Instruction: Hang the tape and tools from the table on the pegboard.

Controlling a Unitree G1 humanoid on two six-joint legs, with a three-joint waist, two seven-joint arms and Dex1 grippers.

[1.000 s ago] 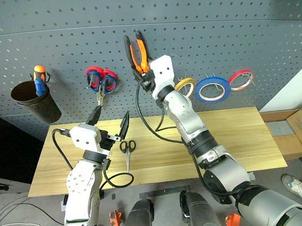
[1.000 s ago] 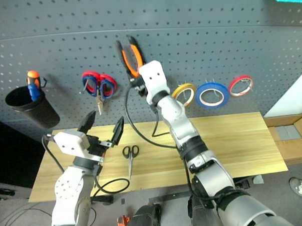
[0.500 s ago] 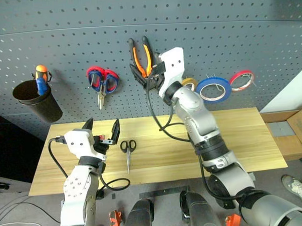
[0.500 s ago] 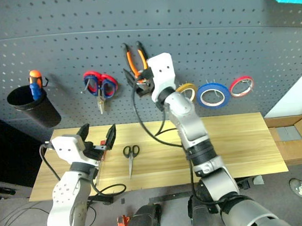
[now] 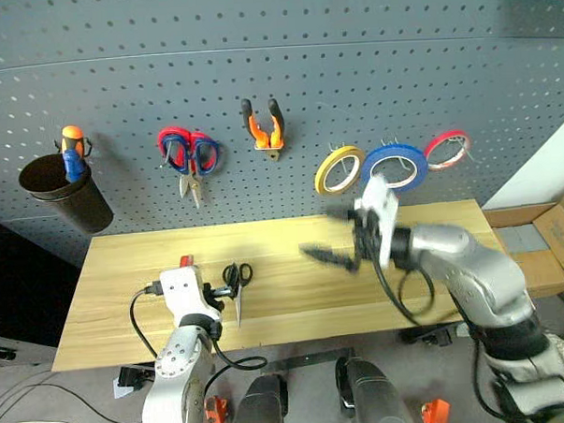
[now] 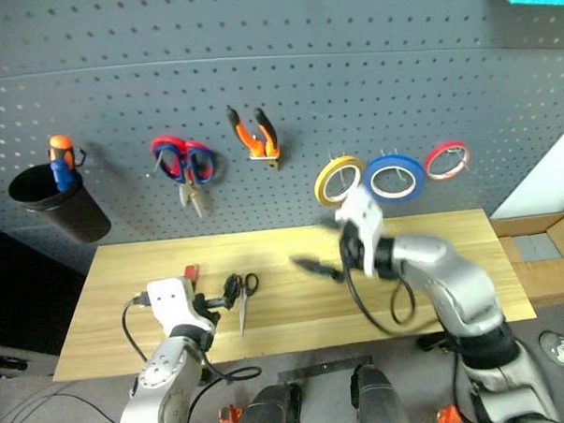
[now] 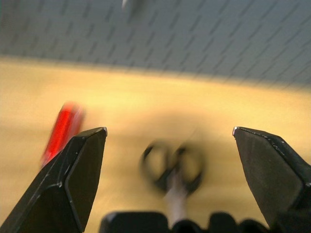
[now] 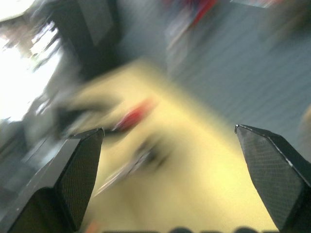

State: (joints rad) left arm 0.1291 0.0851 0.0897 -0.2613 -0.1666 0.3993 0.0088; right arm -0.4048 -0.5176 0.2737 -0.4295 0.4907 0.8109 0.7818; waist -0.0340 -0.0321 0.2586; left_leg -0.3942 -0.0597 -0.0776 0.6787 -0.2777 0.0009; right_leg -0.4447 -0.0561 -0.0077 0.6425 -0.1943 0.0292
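The orange-and-black pliers (image 5: pixel 262 128) hang on the dark grey pegboard (image 5: pixel 425 65), and the yellow tape (image 5: pixel 339 170) hangs to their right. On the wooden table (image 5: pixel 118 308) lie the small black scissors (image 5: pixel 236 277) and the red-handled screwdriver (image 5: pixel 184 263). My left gripper (image 7: pixel 170 133) is open and low over the table, with the scissors' handles (image 7: pixel 172 167) ahead between its fingers and the screwdriver (image 7: pixel 63 132) just off to one side. My right gripper (image 5: pixel 332 236) is open and empty, above the middle of the table and pointing toward the left.
Red-and-blue scissors (image 5: pixel 191 155), a blue tape roll (image 5: pixel 392 166) and a red tape roll (image 5: pixel 448 148) hang on the board. A black bucket (image 5: pixel 68 193) holding an orange-and-blue screwdriver (image 5: pixel 71 150) hangs at the left. A cardboard box (image 5: pixel 546 247) stands beyond the table's right end.
My right gripper let go of the pliers, which stay on the board, and swung down and back over the table. My left gripper sank to the table by the scissors.
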